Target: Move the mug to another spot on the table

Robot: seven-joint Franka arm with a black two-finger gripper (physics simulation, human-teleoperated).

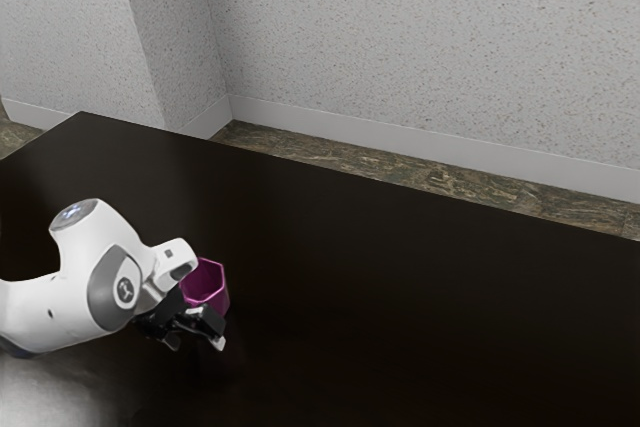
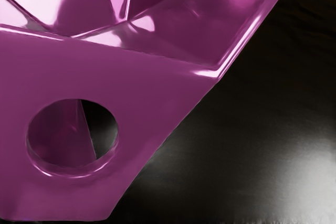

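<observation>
My pincer (image 1: 192, 335) hangs low over the dark table (image 1: 420, 287), toward eight o'clock of the tabletop in the exterior view. The purple faceted mug (image 1: 207, 282) sits right against it, at about one o'clock from it. I cannot tell whether the pincer is spread or pinching the mug. In the wrist view the mug's flat handle (image 2: 121, 93), pierced by a round hole, lies close under my hand.
</observation>
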